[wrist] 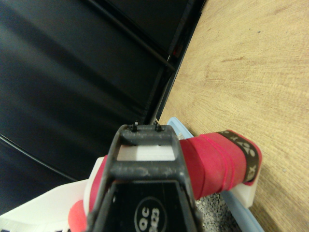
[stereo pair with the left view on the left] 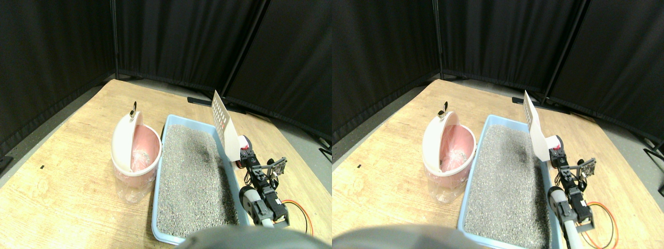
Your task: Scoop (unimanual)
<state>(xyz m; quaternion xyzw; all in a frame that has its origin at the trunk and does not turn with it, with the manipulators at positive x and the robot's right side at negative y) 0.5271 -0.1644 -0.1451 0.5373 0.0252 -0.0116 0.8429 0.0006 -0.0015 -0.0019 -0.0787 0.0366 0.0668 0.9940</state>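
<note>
A white slotted scoop (stereo pair with the left view on the left: 221, 122) stands nearly upright in the air over the right rim of the blue tray (stereo pair with the left view on the left: 155, 227). The tray is filled with grey litter (stereo pair with the left view on the left: 192, 176). My right gripper (stereo pair with the left view on the left: 245, 155) is shut on the scoop's red-wrapped handle (stereo pair with the left view on the left: 243, 148), just outside the tray's right side. In the wrist view the dark jaw frame (wrist: 145, 145) lies over the red handle (wrist: 219, 162), with the tray edge (wrist: 241, 205) and litter (wrist: 215, 209) below it. No litter shows on the scoop blade. A pink bin (stereo pair with the left view on the left: 146, 150) with its white lid (stereo pair with the left view on the left: 122, 141) tipped open stands left of the tray.
Tray and bin rest on a wooden floor (stereo pair with the left view on the left: 62, 171). Black curtain panels (stereo pair with the left view on the left: 181, 41) close off the back and sides. Orange and black cables (stereo pair with the left view on the left: 303, 212) trail behind the arm at the lower right. A clear plastic liner (stereo pair with the left view on the left: 127, 191) wraps the bin's base.
</note>
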